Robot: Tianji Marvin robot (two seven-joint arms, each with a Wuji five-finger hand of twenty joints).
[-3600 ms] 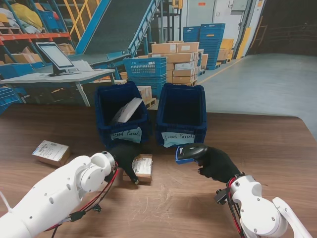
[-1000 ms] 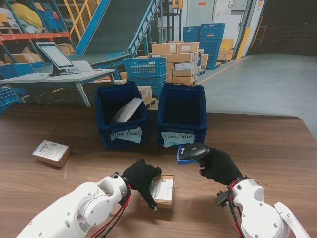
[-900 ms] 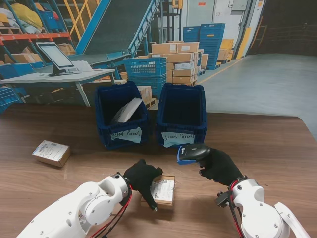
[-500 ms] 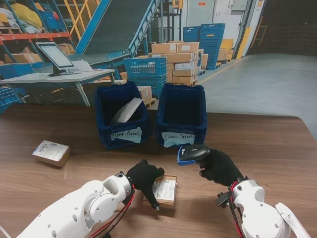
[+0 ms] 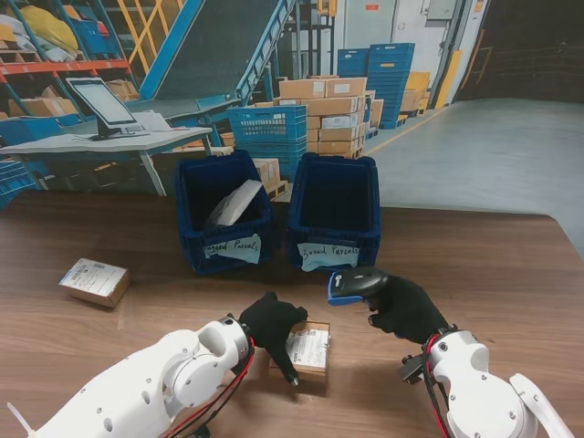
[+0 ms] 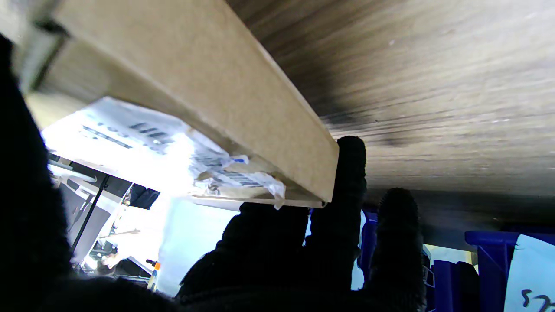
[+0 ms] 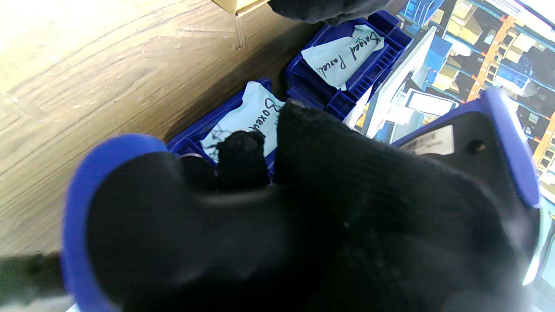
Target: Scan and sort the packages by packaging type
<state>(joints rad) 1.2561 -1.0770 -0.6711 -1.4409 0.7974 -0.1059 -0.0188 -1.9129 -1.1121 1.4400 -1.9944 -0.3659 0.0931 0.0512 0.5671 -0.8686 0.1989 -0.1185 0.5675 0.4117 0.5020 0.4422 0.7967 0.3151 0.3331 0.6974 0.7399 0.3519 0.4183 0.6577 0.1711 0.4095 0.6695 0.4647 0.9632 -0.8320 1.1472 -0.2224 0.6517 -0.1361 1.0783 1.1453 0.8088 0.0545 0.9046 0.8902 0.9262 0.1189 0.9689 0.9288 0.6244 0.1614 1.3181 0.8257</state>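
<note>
my left hand (image 5: 272,324) clamps fingers (image 6: 347,190) on the cardboard box (image 5: 306,349), label up, near my table (image 5: 511,274) edge | my right hand (image 5: 401,308) grips the scanner (image 5: 354,283), nose over that box | farther off: bagged-parcels bin (image 5: 224,214) left, boxed-parcels bin (image 5: 336,214) right

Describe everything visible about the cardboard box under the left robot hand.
The cardboard box is a small, flat, plain brown carton with a white printed shipping label covering most of its top face; a barcode shows in the wrist view. It lies on the wooden table, nearer to me than the two blue bins. The left robot hand grips it, black-gloved fingers wrapped over its edges.
</note>
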